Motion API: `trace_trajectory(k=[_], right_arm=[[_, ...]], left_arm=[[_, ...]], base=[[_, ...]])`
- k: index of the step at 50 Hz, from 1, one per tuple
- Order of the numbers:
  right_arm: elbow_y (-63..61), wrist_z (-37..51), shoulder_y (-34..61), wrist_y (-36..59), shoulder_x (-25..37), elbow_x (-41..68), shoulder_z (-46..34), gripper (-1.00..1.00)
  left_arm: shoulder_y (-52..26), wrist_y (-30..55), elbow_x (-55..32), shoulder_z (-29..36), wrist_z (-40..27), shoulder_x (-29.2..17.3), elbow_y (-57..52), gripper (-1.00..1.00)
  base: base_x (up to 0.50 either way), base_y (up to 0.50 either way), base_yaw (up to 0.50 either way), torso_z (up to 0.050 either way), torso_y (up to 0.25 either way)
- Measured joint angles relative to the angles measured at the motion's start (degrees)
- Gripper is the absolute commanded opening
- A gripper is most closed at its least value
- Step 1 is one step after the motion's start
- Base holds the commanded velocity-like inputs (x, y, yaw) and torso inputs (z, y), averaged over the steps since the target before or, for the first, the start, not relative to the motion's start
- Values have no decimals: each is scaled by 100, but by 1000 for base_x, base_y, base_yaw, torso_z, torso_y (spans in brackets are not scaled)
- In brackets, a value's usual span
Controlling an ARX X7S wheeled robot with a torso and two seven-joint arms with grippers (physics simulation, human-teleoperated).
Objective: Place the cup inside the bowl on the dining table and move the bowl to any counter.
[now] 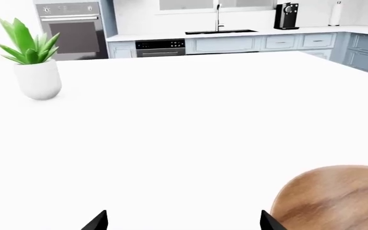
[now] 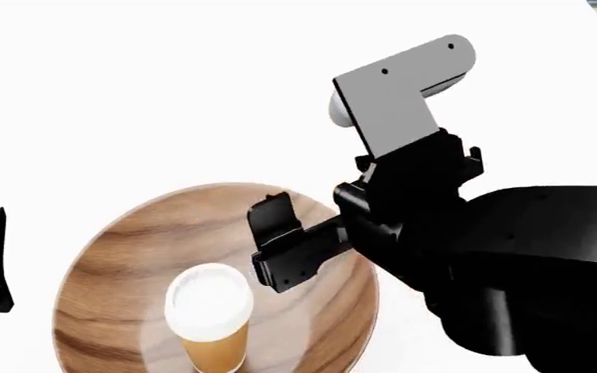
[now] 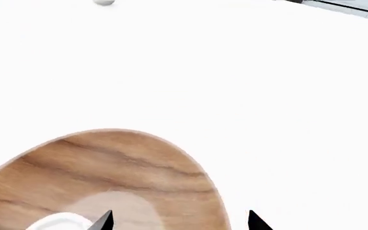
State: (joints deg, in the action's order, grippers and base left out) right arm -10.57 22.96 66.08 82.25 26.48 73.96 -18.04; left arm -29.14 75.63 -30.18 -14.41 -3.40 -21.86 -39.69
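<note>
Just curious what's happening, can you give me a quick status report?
Both pincers open, holding nothing. Cup stands upright inside bowl, still on dining table. Right pincer hovers over bowl. Nothing in the way.

The bowl [image 2: 122, 256] is brown wood with darker wavy grain streaks. The cup [image 2: 215, 346] is tan-orange under a white lid [image 2: 208, 301]. The surface [image 2: 153, 101] is plain white. The right gripper [image 2: 277, 245] is black — its arm carries a grey plate [image 2: 397, 93]. A plant [image 1: 27, 40] shows bright green leaves in a white pot [image 1: 38, 80].
</note>
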Motion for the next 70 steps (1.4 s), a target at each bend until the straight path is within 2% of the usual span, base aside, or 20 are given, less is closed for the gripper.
trace_trajectory(k=[14,27,39,70], right_arm=[[639,2050,-659,226,365,1863,959,100],[1026,2767,-1156,80,416,2686,1081,100],[1354,2686,-1295,-63,315,2737,983,100],[2148,1471,-1436,-567,83,1742,504,100]], left_arm=[[36,-4,-45,-37,-33,-7,-31,100],[96,-23,-93,-55,-51,-11,-50,100],[129,-54,-128,-63,-62,-25,-42,100],[187,-155,-174,-15,-129,-42,-5,100]], base=[[0,0,0,0,0],[0,0,0,0,0],[0,0,0,0,0],[0,0,0,0,0]])
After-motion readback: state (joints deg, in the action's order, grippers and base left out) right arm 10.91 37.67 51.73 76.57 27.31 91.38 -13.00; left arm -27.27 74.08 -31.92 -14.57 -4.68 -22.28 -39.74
